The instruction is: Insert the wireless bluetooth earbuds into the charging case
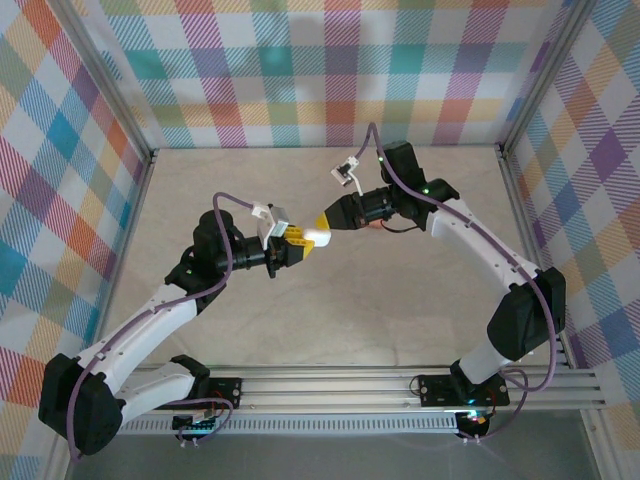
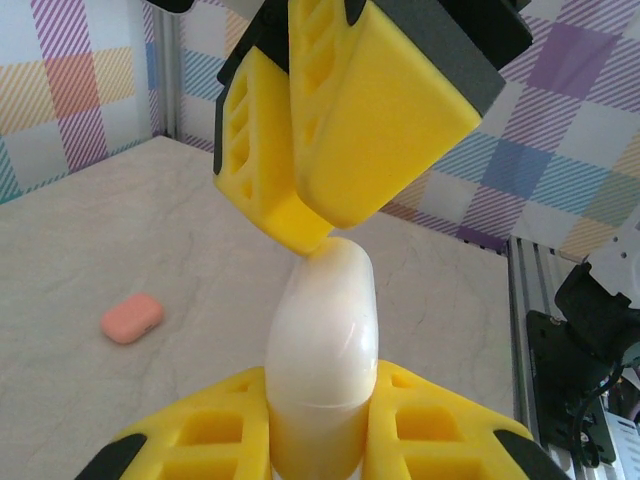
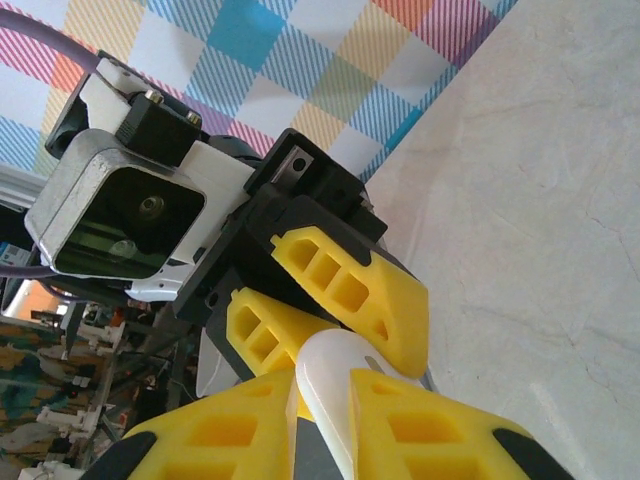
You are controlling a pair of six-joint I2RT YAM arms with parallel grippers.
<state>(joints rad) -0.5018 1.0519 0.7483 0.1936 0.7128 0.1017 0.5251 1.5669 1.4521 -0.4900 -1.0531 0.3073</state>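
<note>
- The white charging case [image 2: 325, 340] is up in the air over the table [image 1: 400, 300], between my two arms.
- My left gripper [image 1: 303, 241] is clamped fully on one end of it, with a yellow finger on either side.
- My right gripper [image 1: 327, 224] is nearly closed, its fingertips around the case's other end.
- A salmon-pink case [image 2: 132, 318] lies on the table, well apart from all this.

Bright, even overhead light; soft faint shadows; wrist-view foregrounds slightly blurred.
</note>
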